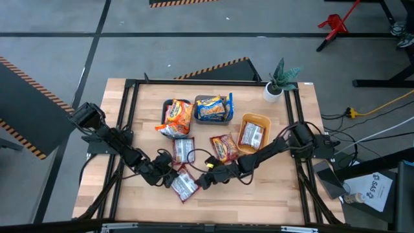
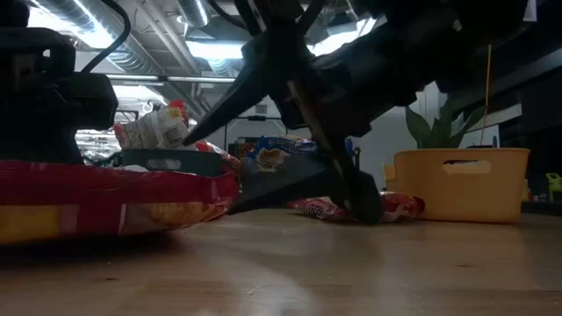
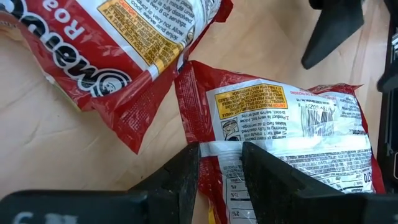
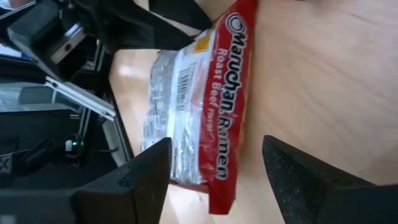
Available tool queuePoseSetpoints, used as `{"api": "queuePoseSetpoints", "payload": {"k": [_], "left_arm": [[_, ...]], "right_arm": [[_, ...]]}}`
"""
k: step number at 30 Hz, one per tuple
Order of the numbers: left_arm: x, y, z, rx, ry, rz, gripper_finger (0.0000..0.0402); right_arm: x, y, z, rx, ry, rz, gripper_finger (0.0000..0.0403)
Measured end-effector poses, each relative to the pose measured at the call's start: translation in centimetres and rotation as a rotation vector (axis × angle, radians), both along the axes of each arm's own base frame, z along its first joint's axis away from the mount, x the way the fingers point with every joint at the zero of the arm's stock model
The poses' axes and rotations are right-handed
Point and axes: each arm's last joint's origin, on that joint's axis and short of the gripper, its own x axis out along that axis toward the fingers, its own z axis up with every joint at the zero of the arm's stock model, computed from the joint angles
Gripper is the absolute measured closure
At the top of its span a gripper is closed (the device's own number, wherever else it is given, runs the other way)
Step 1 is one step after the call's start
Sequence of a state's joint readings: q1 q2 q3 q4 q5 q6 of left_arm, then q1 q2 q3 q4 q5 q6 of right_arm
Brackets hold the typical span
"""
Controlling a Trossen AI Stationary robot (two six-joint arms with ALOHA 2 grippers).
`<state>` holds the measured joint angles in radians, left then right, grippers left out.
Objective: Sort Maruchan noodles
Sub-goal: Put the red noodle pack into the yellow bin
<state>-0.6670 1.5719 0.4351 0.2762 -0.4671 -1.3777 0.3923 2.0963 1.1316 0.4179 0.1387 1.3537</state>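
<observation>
Two arms meet low over the front of the table (image 1: 284,188), converging on one silvery-white and red noodle packet (image 1: 184,186) that lies flat between them. The left claw (image 1: 169,178) sits at the packet's near end; in the left wrist view its fingers (image 3: 186,171) straddle the packet's edge seam, parted only narrowly, seemingly pinching that crimped edge. The right claw (image 1: 202,182) stands just beside the opposite short end; in the right wrist view its fingers (image 4: 289,168) are spread wide, empty, with the packet directly ahead and its long axis running straight away from the claw. Judged from this, the left claw is the nearer and already engaged. A second packet (image 1: 183,150) lies just beyond the left claw. The other packets lie beyond both claws, most in the trays (image 1: 255,120).
</observation>
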Motion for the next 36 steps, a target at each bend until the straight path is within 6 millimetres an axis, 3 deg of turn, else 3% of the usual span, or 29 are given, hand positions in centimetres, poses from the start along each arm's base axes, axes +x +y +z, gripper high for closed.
{"api": "queuePoseSetpoints", "payload": {"k": [4, 9, 16, 24, 28, 36], "left_arm": [[0.0, 0.0, 0.0, 0.002, -0.005, 0.006, 0.0283], [0.1, 0.1, 0.1, -0.002, -0.013, 0.018, 0.0283], [0.3, 0.2, 0.1, 0.001, -0.017, 0.023, 0.0283], [0.3, 0.3, 0.1, 0.016, -0.024, 0.026, 0.0283], [0.3, 0.3, 0.1, 0.016, -0.026, 0.025, 0.0283], [0.4, 0.2, 0.2, 0.014, -0.036, 0.020, 0.0283]], "right_arm": [[0.2, 0.1, -0.7, 0.006, -0.012, 0.001, 0.0142], [1.8, 0.9, -0.9, 0.044, -0.041, 0.046, 0.0130], [4.0, 1.5, -0.8, 0.014, -0.073, 0.092, 0.0140], [3.9, 1.4, -1.0, -0.063, 0.057, 0.079, 0.0162], [3.9, 1.4, -1.1, -0.064, 0.062, 0.078, 0.0192], [3.8, 1.3, -1.2, -0.067, 0.069, 0.078, 0.0298]]}}
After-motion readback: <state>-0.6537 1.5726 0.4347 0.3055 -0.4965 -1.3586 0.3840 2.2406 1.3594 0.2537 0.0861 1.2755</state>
